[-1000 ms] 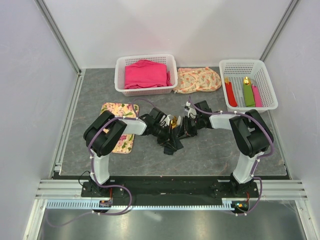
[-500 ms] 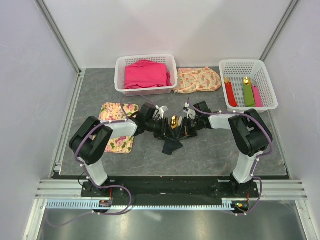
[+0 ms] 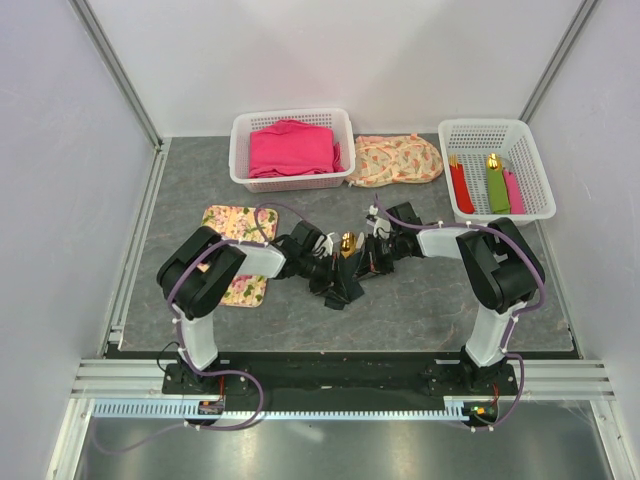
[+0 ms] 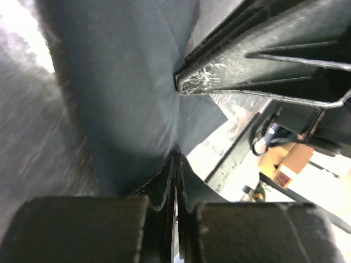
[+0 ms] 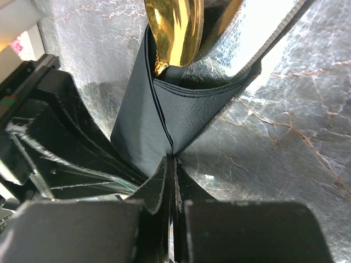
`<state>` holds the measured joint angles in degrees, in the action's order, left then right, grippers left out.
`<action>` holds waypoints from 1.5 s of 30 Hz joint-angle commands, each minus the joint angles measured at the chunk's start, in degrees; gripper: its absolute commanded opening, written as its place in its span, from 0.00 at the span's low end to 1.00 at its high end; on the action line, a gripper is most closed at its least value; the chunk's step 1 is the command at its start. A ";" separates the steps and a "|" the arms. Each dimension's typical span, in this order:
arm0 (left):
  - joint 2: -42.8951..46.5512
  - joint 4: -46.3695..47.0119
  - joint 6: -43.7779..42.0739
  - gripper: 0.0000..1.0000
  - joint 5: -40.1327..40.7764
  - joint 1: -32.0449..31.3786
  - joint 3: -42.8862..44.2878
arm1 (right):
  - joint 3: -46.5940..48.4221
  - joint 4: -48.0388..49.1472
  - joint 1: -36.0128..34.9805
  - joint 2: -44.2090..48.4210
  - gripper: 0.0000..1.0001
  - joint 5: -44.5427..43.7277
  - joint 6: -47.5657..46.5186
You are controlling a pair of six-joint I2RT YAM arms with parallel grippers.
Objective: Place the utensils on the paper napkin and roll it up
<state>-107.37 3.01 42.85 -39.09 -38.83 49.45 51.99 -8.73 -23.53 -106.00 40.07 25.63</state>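
Shifted since half a second ago: left arm's elbow swung back in toward the centre; its wrist dropped nearer the black bundle. Right arm much as it was.

Floral mat (image 3: 232, 222): far left of the work area, partly under the left arm, not in play.

Left gripper (image 4: 176, 164): fingers pressed together, pinching an edge of the paper napkin (image 5: 159, 120); dark sheet fills most of the left wrist view.

Paper napkin: centre of the table between the two grippers, wrapped loosely as a pocket, a loose tail trailing toward the near edge in the top view.

Utensils (image 5: 173, 27): inside the pocket, gold heads poking out of the far end; handles hidden by the paper.

Right gripper (image 5: 171, 164): fingers closed tight on a layered fold of the napkin, just below the gold heads.

White basket (image 3: 530, 170): back right, holding finished rolls (image 3: 497, 185), well apart.

Risks, as judged:
- Thin paper held from both sides; opposing pulls could tear it at either pinch.
- Wrap looks slack; a tilt toward the open end could let the utensils slide out.
- Loose tail may unroll if either grip lets go early.
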 commanded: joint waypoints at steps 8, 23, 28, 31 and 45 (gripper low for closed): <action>-5.74 -3.62 2.68 0.02 2.62 0.33 1.53 | 0.49 -5.15 2.26 3.68 0.60 -7.73 1.35; -5.39 -3.18 2.76 0.02 2.53 0.24 1.61 | 1.89 -3.40 -2.13 -0.61 0.64 -14.57 4.08; -5.13 -3.18 2.68 0.02 2.62 0.24 1.53 | 2.42 -4.89 -2.92 -3.16 0.58 -17.13 3.55; -5.04 -3.27 2.68 0.02 2.62 0.33 1.61 | 2.24 -5.24 -4.41 -4.21 0.53 -18.28 3.64; -4.60 -3.27 2.85 0.02 2.79 0.95 1.09 | 2.85 -7.09 -4.51 -6.77 0.00 -18.81 2.50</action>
<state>-110.54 2.31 45.63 -41.82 -38.37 51.59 57.32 -9.19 -27.00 -107.74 30.70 31.90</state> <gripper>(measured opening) 0.025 0.057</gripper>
